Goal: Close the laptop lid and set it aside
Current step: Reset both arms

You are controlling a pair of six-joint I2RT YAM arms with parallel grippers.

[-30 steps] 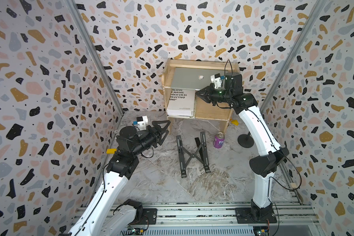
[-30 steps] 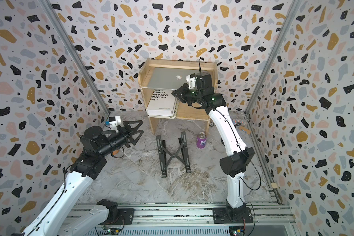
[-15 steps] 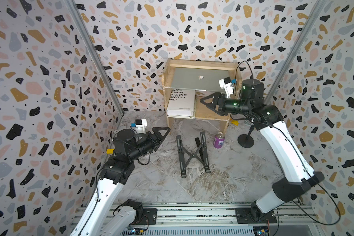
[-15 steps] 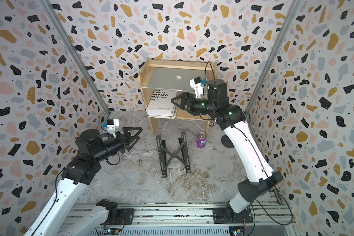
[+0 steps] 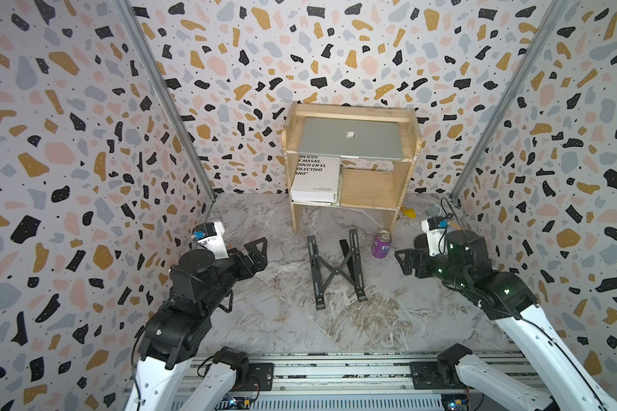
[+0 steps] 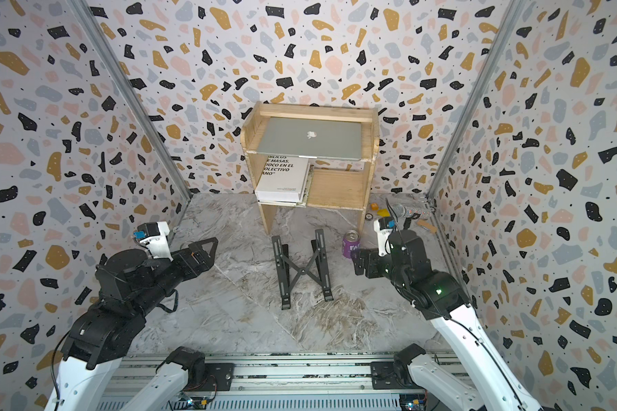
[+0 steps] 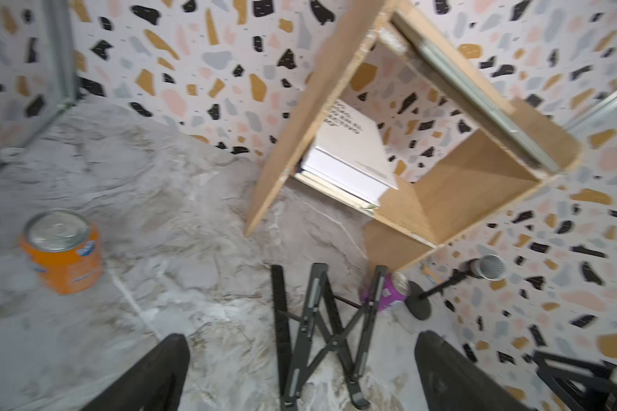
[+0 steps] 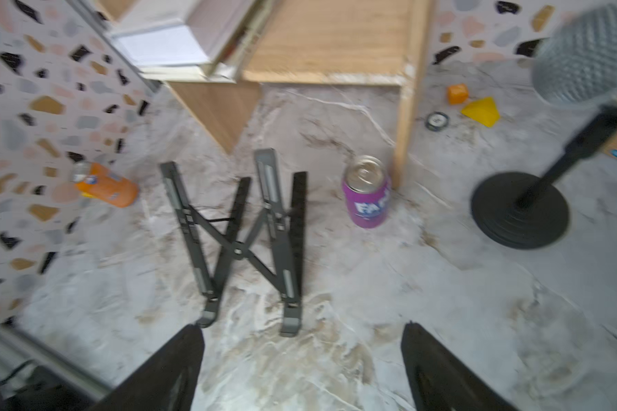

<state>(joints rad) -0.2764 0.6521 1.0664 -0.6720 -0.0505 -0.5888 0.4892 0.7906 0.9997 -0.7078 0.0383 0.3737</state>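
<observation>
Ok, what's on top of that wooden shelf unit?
The laptop, closed, lies flat on the wooden shelf. It covers most of the top board, so anything beneath it stays hidden.

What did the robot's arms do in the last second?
The right arm's fingers drew away from the closed silver-grey laptop on the wooden shelf, down toward its base, wide open. The left arm's fingers pulled back, open too. The laptop, white book, black X-shaped stand and purple can stayed put.
</observation>
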